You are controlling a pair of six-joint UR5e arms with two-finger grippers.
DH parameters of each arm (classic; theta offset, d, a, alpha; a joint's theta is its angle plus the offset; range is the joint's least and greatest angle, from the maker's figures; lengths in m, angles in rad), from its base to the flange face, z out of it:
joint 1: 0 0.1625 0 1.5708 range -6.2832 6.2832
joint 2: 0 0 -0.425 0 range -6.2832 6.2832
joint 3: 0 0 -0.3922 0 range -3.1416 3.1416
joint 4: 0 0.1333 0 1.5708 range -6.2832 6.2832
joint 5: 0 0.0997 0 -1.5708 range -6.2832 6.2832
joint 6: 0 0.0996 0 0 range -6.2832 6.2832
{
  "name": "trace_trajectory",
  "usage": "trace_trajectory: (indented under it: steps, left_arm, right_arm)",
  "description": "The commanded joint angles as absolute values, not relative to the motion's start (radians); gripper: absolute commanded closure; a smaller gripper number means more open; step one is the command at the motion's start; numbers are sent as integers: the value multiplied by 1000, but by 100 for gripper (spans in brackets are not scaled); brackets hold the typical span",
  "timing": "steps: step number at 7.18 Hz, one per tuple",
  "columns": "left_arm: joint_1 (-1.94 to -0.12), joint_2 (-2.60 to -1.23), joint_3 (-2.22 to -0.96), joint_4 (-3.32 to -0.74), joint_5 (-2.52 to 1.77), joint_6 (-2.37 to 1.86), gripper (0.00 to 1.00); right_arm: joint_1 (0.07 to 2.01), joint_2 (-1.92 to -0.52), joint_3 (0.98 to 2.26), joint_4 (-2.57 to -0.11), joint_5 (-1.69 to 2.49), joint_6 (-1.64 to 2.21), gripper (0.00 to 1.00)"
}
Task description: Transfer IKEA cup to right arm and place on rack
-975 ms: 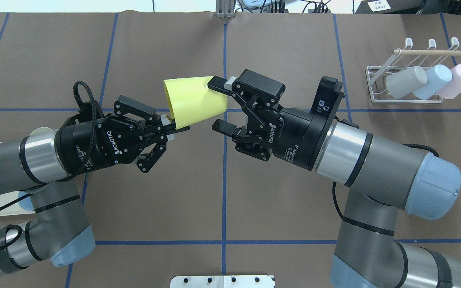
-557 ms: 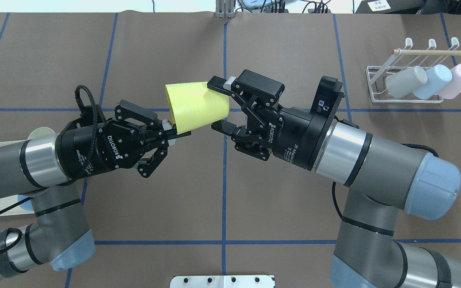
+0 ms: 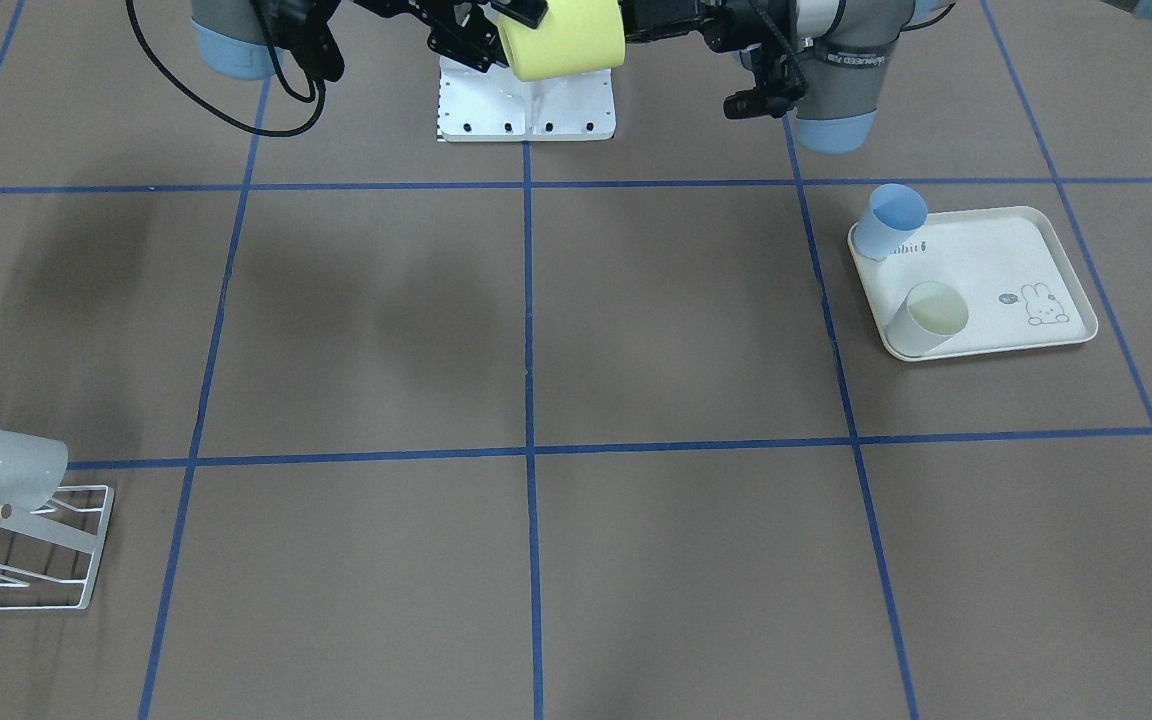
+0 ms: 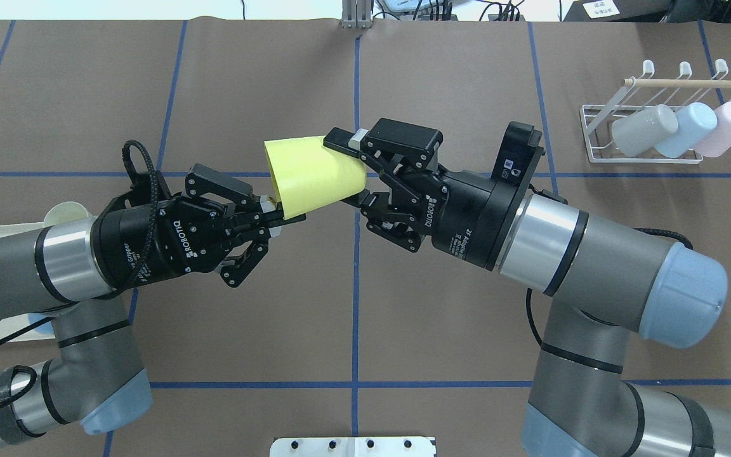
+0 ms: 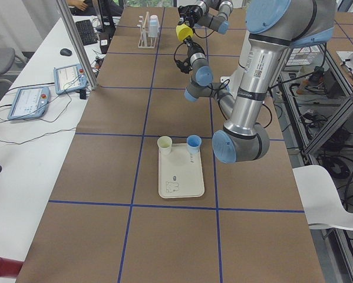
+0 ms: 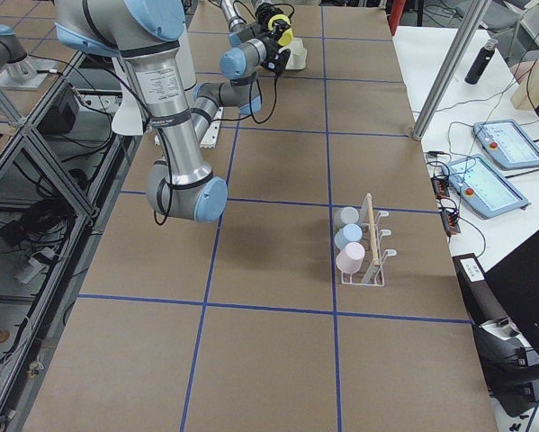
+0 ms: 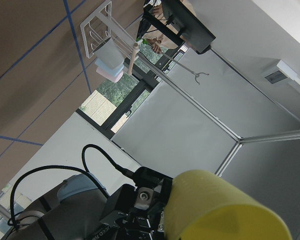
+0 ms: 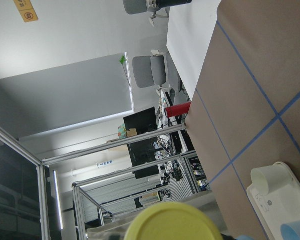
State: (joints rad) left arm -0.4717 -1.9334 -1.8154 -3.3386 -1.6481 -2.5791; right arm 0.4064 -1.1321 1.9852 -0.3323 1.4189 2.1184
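the yellow cup (image 4: 308, 171) hangs on its side in the air over the middle of the table, between the two arms and well apart from the rack (image 4: 633, 160) at the far right. the left gripper (image 4: 289, 219) has its fingers pinched together on the cup's wide rim. the right gripper (image 4: 348, 170) straddles the narrow base end, closed in partway, with one finger along the cup's far side and the other against its near side. a grey cup (image 4: 643, 130), a pale blue cup (image 4: 686, 129) and a pink cup (image 4: 724, 129) lean on the rack under its wooden dowel (image 4: 689, 82). a rabbit-print tray (image 3: 996, 250) carries a small blue cup (image 3: 891, 222) and a cream cup (image 3: 926, 318).
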Motion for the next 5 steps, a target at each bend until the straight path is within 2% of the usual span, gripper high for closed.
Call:
trace_trajectory:
  steps: [1,4,5]
  left_arm:
    - [-472,-1927,-1816,-3336,-1649,-2576,0]
    - [-535,-1878,-1829,-3303,-1660,-2425,0]
    - [-625,-1865,-1822,-3178,-1740,-2317,0]
  right_arm:
    - [410,-1134,1985,-336,1419,2118,71]
    - [472,-1196,1980,-359,1416,2027,71]
    - [503,-1251,1965,-388,1413,1882,71]
